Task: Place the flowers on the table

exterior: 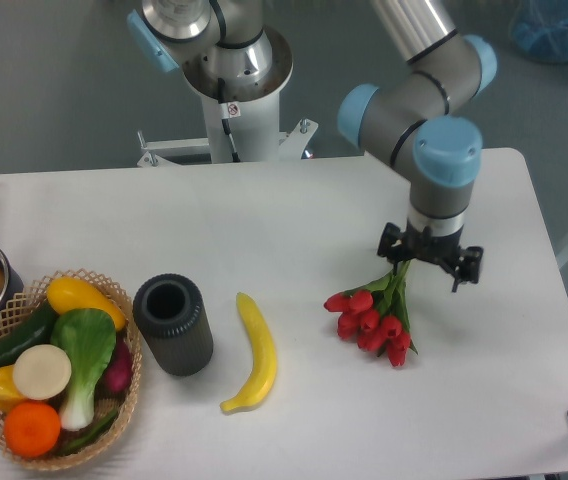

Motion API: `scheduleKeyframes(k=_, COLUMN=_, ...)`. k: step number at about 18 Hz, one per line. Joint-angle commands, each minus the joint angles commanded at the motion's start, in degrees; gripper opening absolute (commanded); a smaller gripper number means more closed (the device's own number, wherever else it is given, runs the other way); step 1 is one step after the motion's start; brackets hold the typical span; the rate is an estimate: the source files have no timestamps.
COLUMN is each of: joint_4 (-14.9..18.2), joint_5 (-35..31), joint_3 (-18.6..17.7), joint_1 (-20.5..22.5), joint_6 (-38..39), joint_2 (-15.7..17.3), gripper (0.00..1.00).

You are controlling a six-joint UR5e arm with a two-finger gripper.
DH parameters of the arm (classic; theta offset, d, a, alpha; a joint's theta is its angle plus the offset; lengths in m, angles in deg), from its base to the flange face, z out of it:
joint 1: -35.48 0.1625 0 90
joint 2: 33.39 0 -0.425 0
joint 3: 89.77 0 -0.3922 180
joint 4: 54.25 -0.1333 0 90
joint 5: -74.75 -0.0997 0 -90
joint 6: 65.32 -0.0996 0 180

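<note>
Flowers [374, 320], red tulip heads fanned on table [264, 220], green stems under open claw [416, 266].

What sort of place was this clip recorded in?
Most likely a robotics lab tabletop. A pedestal-mounted arm's claw is open above red flowers on a plain white table, with staged props: a produce basket, a banana and a black vase.
</note>
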Motion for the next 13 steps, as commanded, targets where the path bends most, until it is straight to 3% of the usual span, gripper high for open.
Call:
scheduleKeyframes(k=8, joint_4=2.0, joint_5=5.8, joint_3=0.4, joint_1=3.8, joint_6=-16.4, joint_2=-0.1, gripper=1.00)
scheduleKeyframes(k=13, joint_4=3.2, joint_5=7.3, joint_3=0.2, joint_1=4.6, joint_6=-18.5, joint_2=-0.1, gripper=1.00)
